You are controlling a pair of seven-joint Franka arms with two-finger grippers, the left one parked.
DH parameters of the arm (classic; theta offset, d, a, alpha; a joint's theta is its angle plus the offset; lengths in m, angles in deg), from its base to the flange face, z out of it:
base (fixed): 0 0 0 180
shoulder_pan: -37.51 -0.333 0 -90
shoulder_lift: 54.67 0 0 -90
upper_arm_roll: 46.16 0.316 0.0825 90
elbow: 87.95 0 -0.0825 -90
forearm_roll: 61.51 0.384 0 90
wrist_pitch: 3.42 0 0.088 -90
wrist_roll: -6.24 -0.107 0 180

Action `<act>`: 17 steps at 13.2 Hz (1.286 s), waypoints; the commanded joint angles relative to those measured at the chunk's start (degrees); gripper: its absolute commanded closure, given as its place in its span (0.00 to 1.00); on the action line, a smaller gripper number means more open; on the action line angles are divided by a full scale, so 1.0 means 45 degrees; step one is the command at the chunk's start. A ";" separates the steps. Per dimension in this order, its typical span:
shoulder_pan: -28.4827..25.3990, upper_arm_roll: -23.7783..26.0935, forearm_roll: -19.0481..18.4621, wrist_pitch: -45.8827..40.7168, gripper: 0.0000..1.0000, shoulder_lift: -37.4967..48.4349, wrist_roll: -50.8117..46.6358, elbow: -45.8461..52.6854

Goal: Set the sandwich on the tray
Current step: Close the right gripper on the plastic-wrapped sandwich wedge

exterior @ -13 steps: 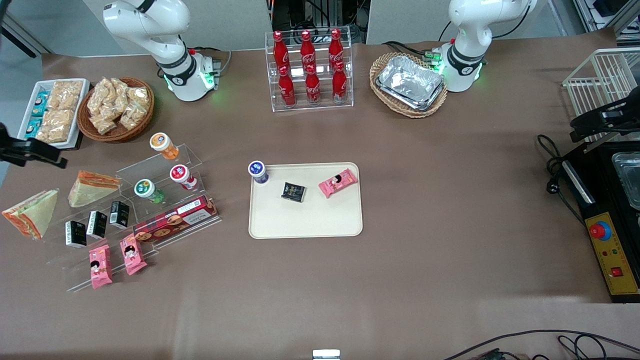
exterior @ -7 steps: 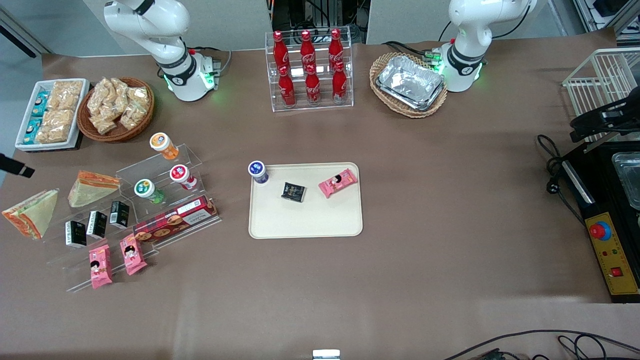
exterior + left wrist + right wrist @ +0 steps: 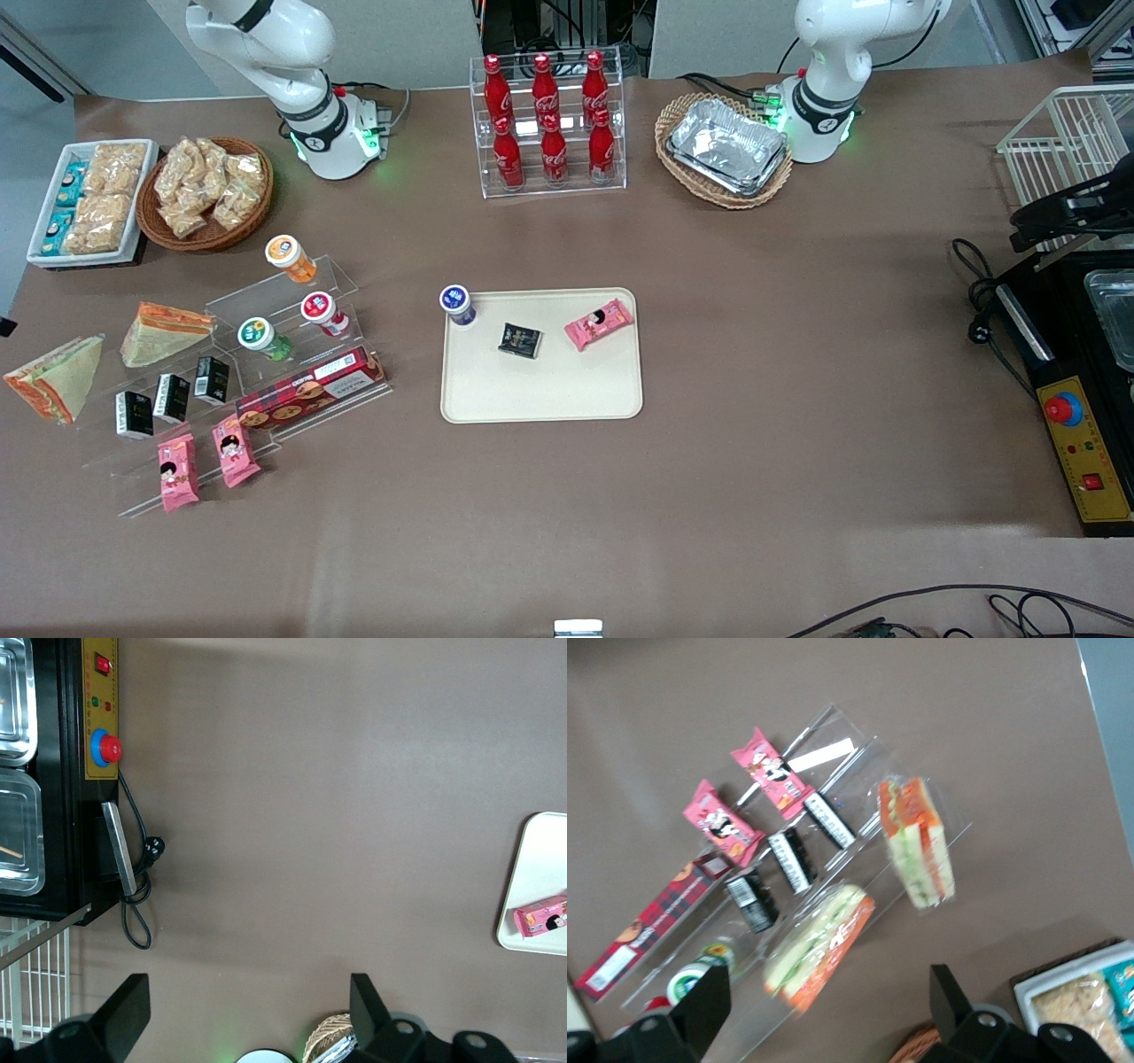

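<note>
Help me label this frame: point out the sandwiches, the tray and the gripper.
sandwich (image 3: 164,334), front view, bread face.
second sandwich (image 3: 55,378), front view, bread face.
tray (image 3: 540,390), front view, bare floor.
gripper (image 3: 833,1010), right wrist view, open, above the sandwiches.

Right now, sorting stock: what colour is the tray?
Cream-beige tray, clearest in the front view; gripper open above the sandwiches.

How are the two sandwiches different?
The outer sandwich lies nearer the front camera, at the clear rack's outer end; the inner sandwich lies beside the green-lidded cup. The outer sandwich's orange edge faces the camera; the inner sandwich's faces away. Both are wrapped triangles, untouched under the open gripper.
</note>
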 commanded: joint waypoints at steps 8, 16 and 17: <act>0.0839 0.0024 -0.0659 0.4337 0.00 -0.1450 0.3026 -0.1675; 0.0917 0.0043 -0.0953 0.6990 0.00 -0.1764 0.3573 -0.3976; 0.0917 0.0043 -0.0953 0.7284 0.00 -0.1783 0.3573 -0.4173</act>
